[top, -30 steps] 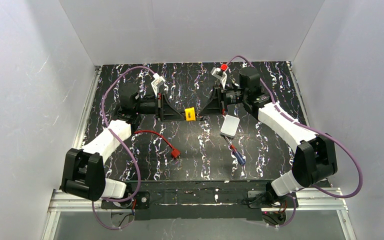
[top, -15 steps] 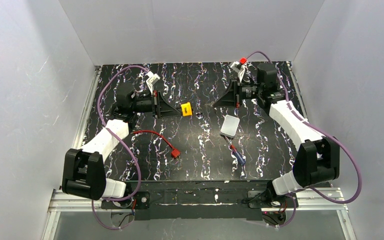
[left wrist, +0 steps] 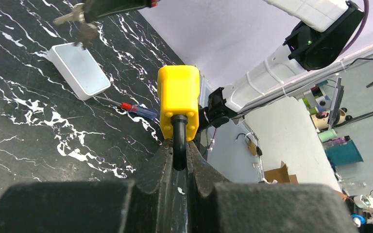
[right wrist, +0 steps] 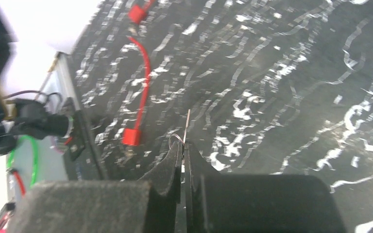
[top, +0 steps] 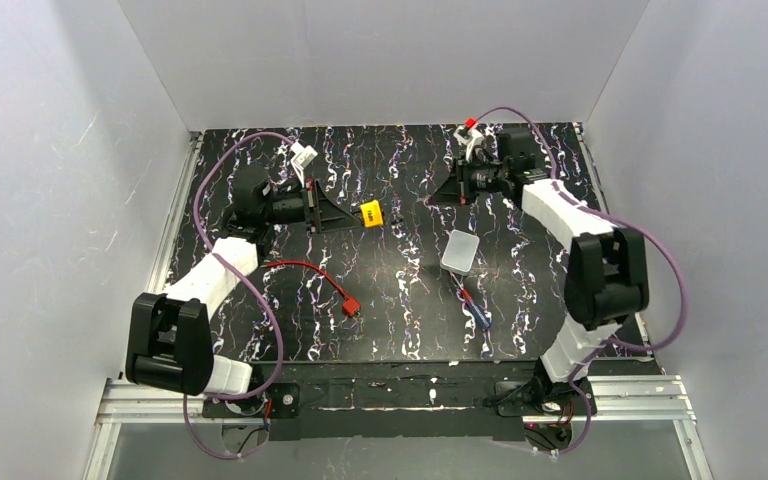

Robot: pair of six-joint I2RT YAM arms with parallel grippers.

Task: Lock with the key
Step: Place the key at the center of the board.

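now level, facing each other, left fingers [left wrist: 161, 171] pinch the padlock [left wrist: 177, 94], right fingers [right wrist: 171, 169] the key [left wrist: 70, 18].

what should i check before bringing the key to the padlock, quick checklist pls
1. Padlock gripped: ok, the left fingers pinch its black shackle.
2. Key gripped: ok, the right fingers are closed on it, blade edge-on in the right wrist view.
3. Key lined up with the padlock: not ok, in the left wrist view it hangs well off to one side, apart from the lock.
4. Keyhole turned toward the key: cannot tell, no keyhole shows in any view.
5. Path free of clutter: probably ok, the white box and screwdriver lie flat on the table below.
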